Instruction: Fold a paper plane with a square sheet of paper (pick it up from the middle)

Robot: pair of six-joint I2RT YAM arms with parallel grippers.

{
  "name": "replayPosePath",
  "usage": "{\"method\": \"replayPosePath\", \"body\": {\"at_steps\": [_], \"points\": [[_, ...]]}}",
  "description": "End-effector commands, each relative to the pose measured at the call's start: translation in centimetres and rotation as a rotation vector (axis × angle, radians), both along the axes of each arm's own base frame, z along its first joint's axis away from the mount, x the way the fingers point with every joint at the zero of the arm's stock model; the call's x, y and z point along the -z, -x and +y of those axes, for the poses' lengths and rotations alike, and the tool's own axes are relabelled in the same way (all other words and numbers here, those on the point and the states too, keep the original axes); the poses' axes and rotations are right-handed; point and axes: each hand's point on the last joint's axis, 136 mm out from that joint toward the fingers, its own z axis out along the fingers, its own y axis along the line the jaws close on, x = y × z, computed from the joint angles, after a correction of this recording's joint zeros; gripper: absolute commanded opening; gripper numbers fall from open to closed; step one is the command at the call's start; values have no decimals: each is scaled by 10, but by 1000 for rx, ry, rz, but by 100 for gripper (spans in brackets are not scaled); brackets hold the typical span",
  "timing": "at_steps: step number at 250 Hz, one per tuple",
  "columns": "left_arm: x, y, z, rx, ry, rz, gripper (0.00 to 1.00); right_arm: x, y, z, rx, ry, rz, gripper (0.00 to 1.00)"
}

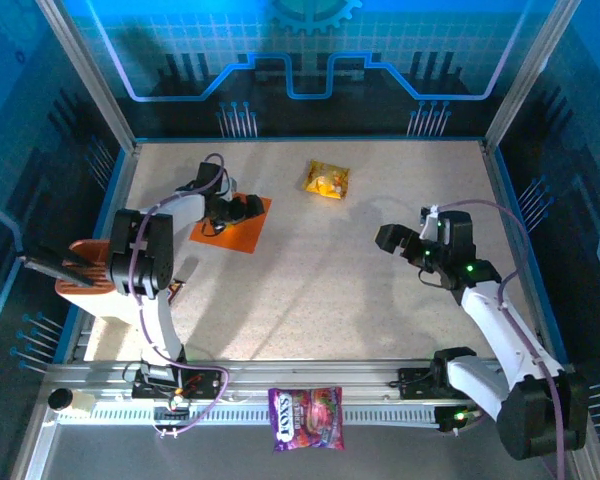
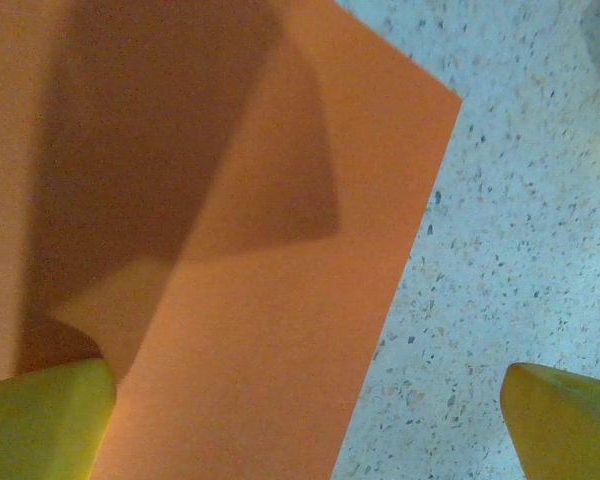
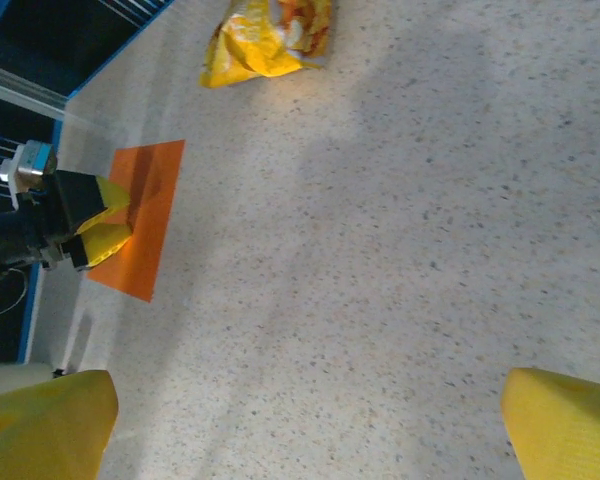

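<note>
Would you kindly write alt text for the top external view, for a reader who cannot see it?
The left arm's open pincer is poised over a plain bright-orange square sheet of paper on the speckled table. The right arm's open pincer hangs above bare table; a glossy yellow snack packet lies farther back, a purple printed bag by the near rail.

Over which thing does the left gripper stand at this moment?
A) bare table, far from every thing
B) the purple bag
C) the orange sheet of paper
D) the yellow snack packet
C: in the top view the left gripper is above the orange sheet of paper, and the left wrist view looks straight down on that same sheet.
</note>
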Motion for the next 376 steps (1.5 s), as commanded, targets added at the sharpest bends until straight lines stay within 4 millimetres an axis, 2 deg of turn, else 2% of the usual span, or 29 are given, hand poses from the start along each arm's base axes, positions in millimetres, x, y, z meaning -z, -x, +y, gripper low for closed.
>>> {"method": "replayPosePath", "body": {"at_steps": [1, 51, 75, 104, 122, 154, 172, 191, 208, 229, 248, 267, 292, 324, 376], "points": [[21, 23, -9, -17, 13, 98, 100, -12, 4, -7, 40, 42, -5, 99], [41, 60, -24, -74, 36, 196, 100, -15, 8, -11, 51, 56, -14, 99], [42, 80, -38, -113, 57, 210, 100, -12, 9, -11, 47, 58, 2, 99], [39, 104, -64, -164, 92, 165, 100, -7, 9, -12, 54, 57, 24, 99], [37, 115, -90, -153, 153, 156, 100, -5, 8, -13, 63, 54, 34, 99], [36, 138, -127, -115, 144, 148, 100, -6, 7, -11, 65, 34, 37, 99], [31, 147, -136, -108, 128, 134, 100, -5, 7, -10, 61, 25, 38, 99], [17, 148, -137, -97, 117, 84, 100, -5, 7, -10, 60, 23, 39, 99], [-6, 141, -133, -51, 76, 0, 100, -7, 7, -10, 57, 28, 30, 99], [-32, 130, -130, 98, -34, -113, 100, -9, 7, -9, 47, 25, 12, 99], [-41, 122, -123, 216, -130, -113, 100, -12, 8, -5, 21, 10, -7, 99], [-39, 117, -121, 325, -135, -59, 100, -14, 8, -1, 2, -8, -18, 99], [-29, 111, -115, 364, -96, 22, 100, -13, 8, 1, -1, -23, -18, 99], [-19, 106, -108, 334, -50, 65, 100, -14, 8, 3, -5, -35, -15, 99], [0, 118, -111, 273, 10, 125, 100, -23, 6, -4, 57, -69, -42, 99]]}}
